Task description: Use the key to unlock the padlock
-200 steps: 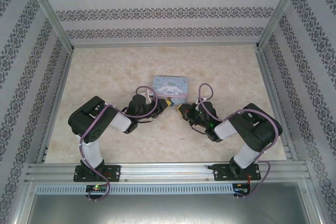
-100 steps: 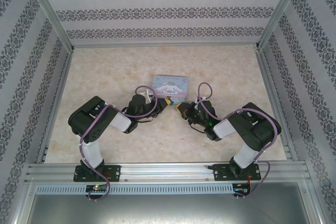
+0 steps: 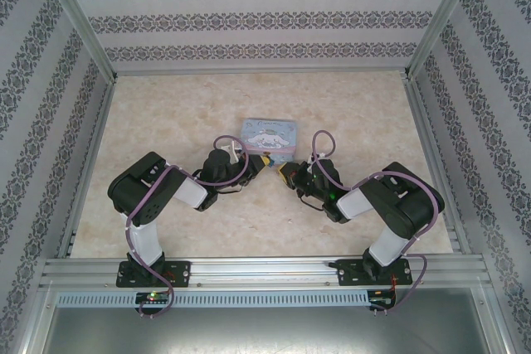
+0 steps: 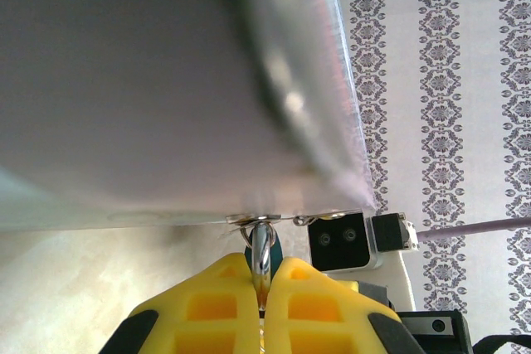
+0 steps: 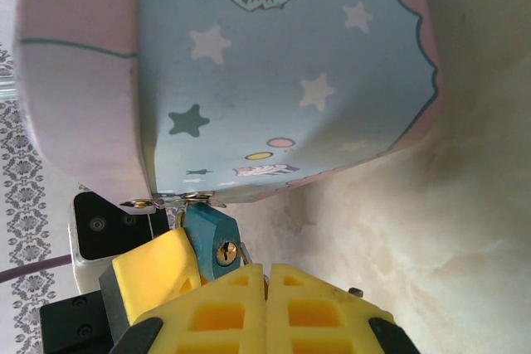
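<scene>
Right wrist view: the padlock (image 5: 207, 234), a small teal block with a brass keyhole, hangs from the hasp of the cartoon tin (image 5: 282, 72), near the middle of the table (image 3: 166, 113). The left gripper (image 4: 262, 269) pinches its thin shackle (image 4: 261, 246). The right gripper (image 5: 265, 288) has its fingers pressed together beside the keyhole, and the key cannot be made out. The lock is likely light, rigid, slippery and free to swing, so it is best steadied by its body.
</scene>
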`<state>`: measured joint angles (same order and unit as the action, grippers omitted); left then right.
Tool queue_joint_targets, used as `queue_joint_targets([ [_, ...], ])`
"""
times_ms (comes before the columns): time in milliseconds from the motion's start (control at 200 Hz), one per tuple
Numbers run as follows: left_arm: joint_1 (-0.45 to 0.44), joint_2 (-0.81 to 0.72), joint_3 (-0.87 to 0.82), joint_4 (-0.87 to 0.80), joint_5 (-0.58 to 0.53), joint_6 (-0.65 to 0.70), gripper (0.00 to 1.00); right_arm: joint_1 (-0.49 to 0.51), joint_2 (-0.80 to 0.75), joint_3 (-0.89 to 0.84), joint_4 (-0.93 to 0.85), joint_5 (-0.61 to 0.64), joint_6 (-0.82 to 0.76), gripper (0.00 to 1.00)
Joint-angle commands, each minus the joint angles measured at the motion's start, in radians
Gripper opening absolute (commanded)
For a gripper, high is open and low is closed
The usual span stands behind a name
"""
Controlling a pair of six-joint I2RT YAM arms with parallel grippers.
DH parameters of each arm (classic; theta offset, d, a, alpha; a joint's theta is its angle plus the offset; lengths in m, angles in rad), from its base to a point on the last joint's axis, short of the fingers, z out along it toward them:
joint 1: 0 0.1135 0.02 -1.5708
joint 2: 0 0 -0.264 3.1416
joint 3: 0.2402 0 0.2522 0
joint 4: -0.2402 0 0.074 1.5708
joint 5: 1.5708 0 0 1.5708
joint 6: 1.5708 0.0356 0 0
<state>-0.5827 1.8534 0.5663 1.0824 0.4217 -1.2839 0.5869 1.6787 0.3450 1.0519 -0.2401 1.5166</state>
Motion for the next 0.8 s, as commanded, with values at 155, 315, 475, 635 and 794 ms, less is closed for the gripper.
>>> queue_joint_targets([
  [155, -0.014, 0.016, -0.010, 0.055, 0.022, 0.024, 0.00, 0.009, -0.011, 0.016, 0.059, 0.001, -0.007, 0.00],
  [315, -0.014, 0.018, -0.012, 0.056, 0.023, 0.026, 0.00, 0.003, -0.020, 0.014, 0.048, -0.003, -0.013, 0.00],
  [475, -0.014, 0.021, -0.016, 0.057, 0.020, 0.026, 0.00, -0.003, -0.031, 0.011, 0.039, -0.005, -0.017, 0.00],
  [635, -0.014, 0.026, -0.013, 0.060, 0.021, 0.026, 0.00, -0.006, -0.033, 0.009, 0.037, -0.005, -0.018, 0.00],
  [794, -0.014, 0.030, -0.010, 0.062, 0.022, 0.025, 0.00, -0.007, -0.031, 0.014, 0.039, -0.010, -0.018, 0.00],
])
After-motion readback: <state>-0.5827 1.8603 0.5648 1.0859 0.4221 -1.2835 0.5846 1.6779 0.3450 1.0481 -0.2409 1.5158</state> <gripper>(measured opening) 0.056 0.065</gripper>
